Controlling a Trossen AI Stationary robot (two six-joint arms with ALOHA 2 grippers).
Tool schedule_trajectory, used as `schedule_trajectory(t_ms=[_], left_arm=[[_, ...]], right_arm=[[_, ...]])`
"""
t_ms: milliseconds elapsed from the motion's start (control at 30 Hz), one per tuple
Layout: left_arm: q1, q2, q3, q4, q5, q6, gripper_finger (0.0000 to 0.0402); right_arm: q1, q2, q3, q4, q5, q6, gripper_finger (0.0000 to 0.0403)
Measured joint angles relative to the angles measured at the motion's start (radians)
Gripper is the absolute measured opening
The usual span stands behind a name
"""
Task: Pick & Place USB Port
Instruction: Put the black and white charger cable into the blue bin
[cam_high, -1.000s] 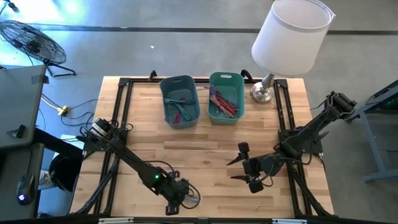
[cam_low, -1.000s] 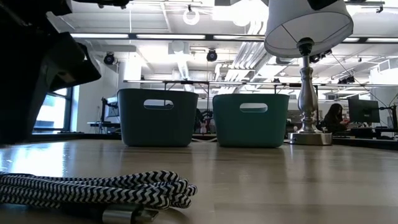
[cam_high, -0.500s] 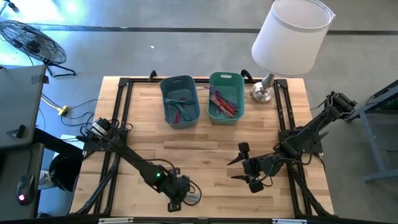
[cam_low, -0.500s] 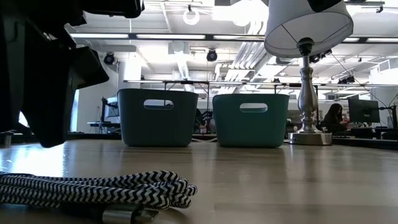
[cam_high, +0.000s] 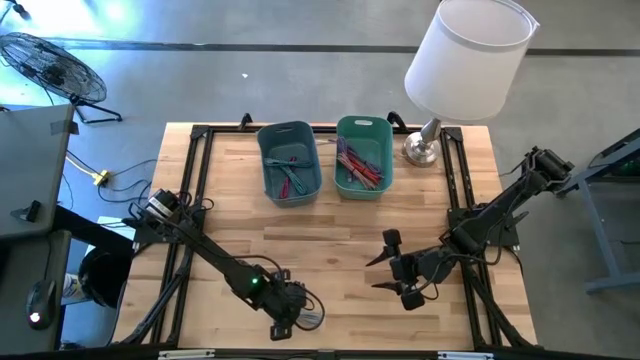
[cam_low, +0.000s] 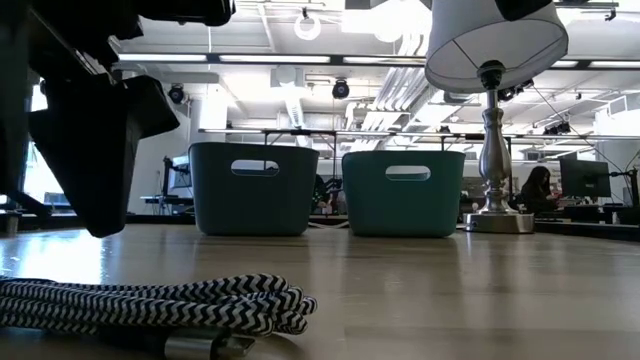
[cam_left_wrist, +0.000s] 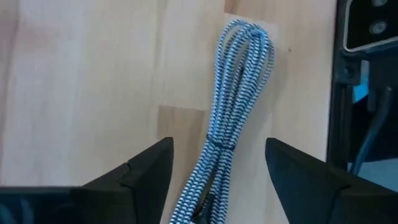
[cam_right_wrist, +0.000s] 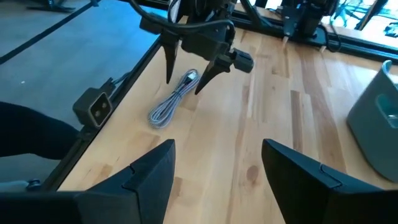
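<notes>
A black-and-white braided USB cable (cam_left_wrist: 236, 106) lies bundled on the wooden table near its near edge (cam_high: 312, 319). It also shows in the low view (cam_low: 160, 305) and in the right wrist view (cam_right_wrist: 173, 101). My left gripper (cam_left_wrist: 217, 180) hovers over one end of the bundle, open. Its fingers point down and stand on either side of the cable without touching it (cam_right_wrist: 186, 62). In the low view it is the dark mass (cam_low: 95, 150) above the cable. My right gripper (cam_high: 381, 272) waits open over the right part of the table.
Two bins stand at the far side, a blue-grey one (cam_high: 290, 162) and a teal one (cam_high: 363, 157), both holding cables. A lamp's base (cam_high: 422, 148) stands right of them, its white shade (cam_high: 468, 58) overhanging. Bare wood lies between the bins and the grippers.
My left gripper has moved a little toward the table's right, coming over the cable bundle. The cable has stayed where it was.
</notes>
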Motion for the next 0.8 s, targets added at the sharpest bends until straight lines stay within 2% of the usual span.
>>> schedule_trajectory(t_ms=[100, 400, 800], left_arm=[[-0.005, 0.011, 0.0, -0.002, 0.019, 0.009, 0.025], [-0.003, 0.087, 0.005, 0.019, 0.03, 0.208, 0.025], [-0.008, 0.136, 0.004, -0.009, -0.071, 0.278, 0.0243]], right_arm=[[0.0, 0.0, 0.0, -0.002, -0.025, 0.0, 0.0232], [0.002, 0.001, 0.0, -0.013, -0.029, 0.002, 0.0232], [0.006, 0.001, 0.0, -0.013, -0.031, 0.004, 0.0232]])
